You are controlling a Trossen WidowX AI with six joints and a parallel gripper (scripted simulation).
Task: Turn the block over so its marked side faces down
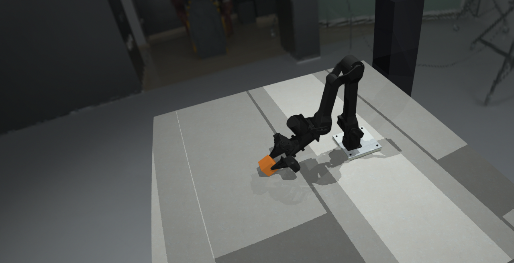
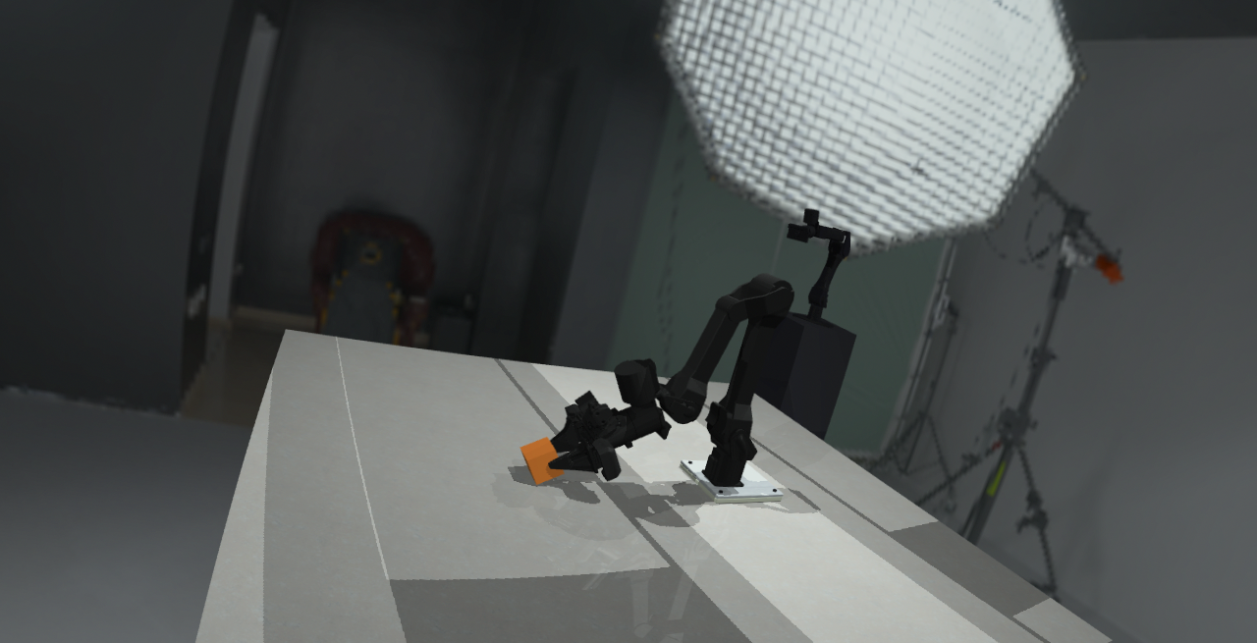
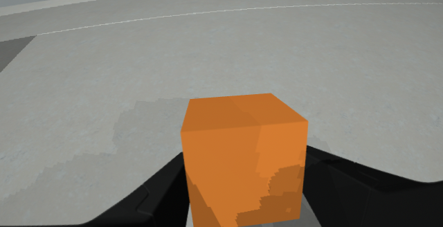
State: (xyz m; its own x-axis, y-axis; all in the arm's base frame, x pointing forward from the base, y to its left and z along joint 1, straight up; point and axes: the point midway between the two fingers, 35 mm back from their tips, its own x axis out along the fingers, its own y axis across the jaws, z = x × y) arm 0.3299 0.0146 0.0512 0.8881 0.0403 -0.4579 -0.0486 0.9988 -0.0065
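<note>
An orange block [image 1: 266,166] [image 2: 538,461] [image 3: 239,151] is held at the end of the arm, just above or touching the table [image 1: 215,146] [image 2: 439,481] [image 3: 242,54]; I cannot tell which. It is tilted, with a lower edge toward the table top. My gripper [image 1: 271,162] [image 2: 552,454] [image 3: 239,155] is shut on the block, one finger on each side, and reaches in low at a shallow slant. The faces I see are plain orange. No marked side shows, and the faces against the fingers and underneath are hidden.
The arm's white base plate [image 1: 372,143] [image 2: 762,491] is bolted to the table behind the gripper. A dark pedestal [image 1: 384,27] [image 2: 826,366] stands beyond the table's edge. Light and dark patches and the arm's shadow cross the table top.
</note>
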